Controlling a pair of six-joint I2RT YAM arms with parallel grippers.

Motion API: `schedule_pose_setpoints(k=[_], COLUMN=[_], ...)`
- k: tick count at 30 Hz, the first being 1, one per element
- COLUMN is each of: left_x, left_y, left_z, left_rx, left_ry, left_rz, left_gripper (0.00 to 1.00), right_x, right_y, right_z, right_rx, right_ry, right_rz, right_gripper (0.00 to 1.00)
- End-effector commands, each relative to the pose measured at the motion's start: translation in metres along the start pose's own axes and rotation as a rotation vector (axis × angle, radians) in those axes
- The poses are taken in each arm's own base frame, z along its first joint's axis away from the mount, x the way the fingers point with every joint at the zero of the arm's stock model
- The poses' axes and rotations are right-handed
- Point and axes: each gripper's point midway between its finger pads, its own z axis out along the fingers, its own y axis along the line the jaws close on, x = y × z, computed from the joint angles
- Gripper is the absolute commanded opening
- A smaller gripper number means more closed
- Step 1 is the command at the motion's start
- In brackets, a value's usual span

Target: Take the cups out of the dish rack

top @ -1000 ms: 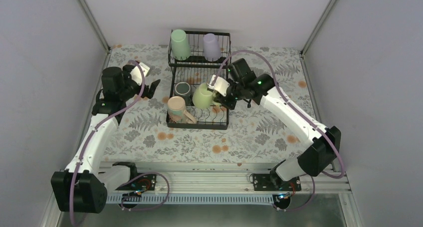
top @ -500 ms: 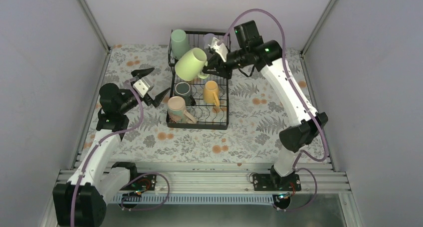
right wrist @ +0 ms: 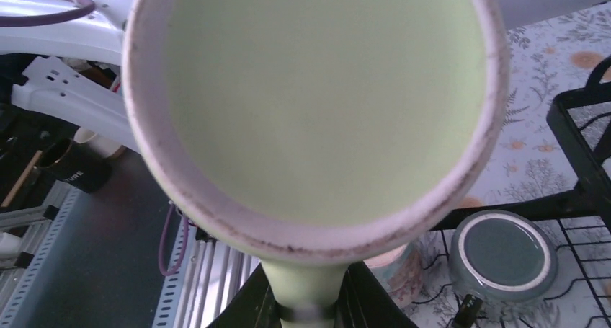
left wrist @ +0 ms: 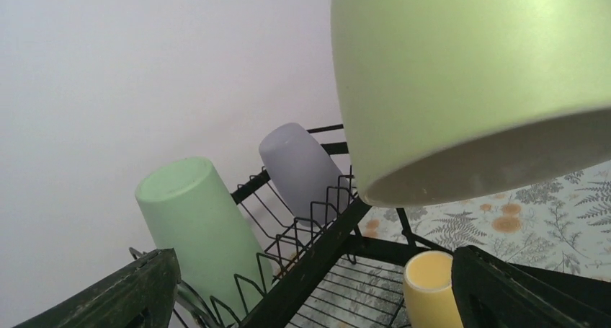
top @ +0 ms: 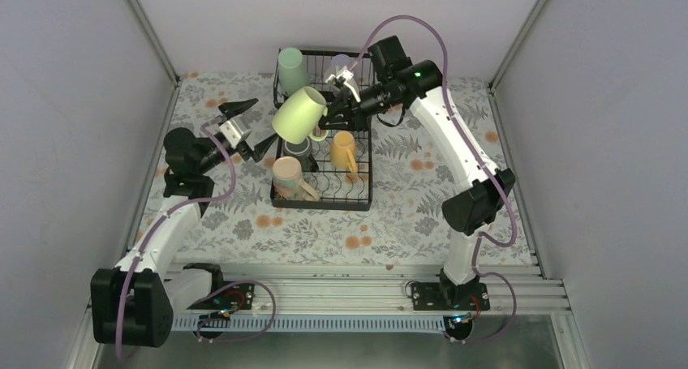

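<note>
My right gripper [top: 339,103] is shut on the handle of the light green mug [top: 298,114] and holds it in the air over the left side of the black dish rack [top: 365,192]. The mug fills the right wrist view [right wrist: 317,104] and hangs above in the left wrist view [left wrist: 468,76]. My left gripper [top: 250,126] is open and empty, just left of the rack. The mint-green tumbler [top: 290,66] and lavender tumbler [top: 341,61] stand upside down on the upper shelf. The dark grey-green mug [top: 296,148], yellow-orange mug [top: 343,150] and beige patterned mug [top: 286,174] sit in the lower tray.
The rack stands at the back middle of a floral-patterned table [top: 406,215]. Grey walls close in the left, right and back. The metal rail [top: 324,292] with the arm bases runs along the near edge.
My right gripper lifted the light green mug out of the lower tray and carried it up and left. My left arm rose and swung toward the rack with its fingers open.
</note>
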Motion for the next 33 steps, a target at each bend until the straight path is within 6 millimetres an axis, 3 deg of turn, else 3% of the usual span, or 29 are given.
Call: schedule_pose_setpoints(k=[1, 6, 14, 19, 29, 33], left_x=[-0.030, -0.033, -0.055, -0.053, -0.058, -0.063], left_y=[0.001, -0.002, -0.004, -0.003, -0.007, -0.010], left_z=[0.006, 0.017, 0.027, 0.038, 0.039, 0.039], left_rx=[0.032, 0.033, 0.072, 0.098, 0.106, 0.107], left_ry=[-0.101, -0.103, -0.121, -0.081, -0.079, -0.068], left_rz=[0.044, 0.051, 0.042, 0.000, -0.020, -0.002], left_gripper=[0.93, 0.86, 0.72, 0.45, 0.32, 0.22], right_x=[-0.025, -0.025, -0.021, -0.022, -0.017, -0.015], right_y=[0.023, 0.022, 0.009, 0.009, 0.002, -0.004], right_z=[-0.005, -0.001, 0.010, 0.011, 0.017, 0.019], right_rx=[-0.127, -0.174, -0.217, -0.235, -0.241, -0.226], right_ry=[-0.104, -0.120, -0.125, -0.135, -0.130, -0.122], right_rz=[-0.039, -0.020, 0.012, 0.012, 0.036, 0.041], right_gripper=[0.03, 0.03, 0.03, 0.03, 0.04, 0.10])
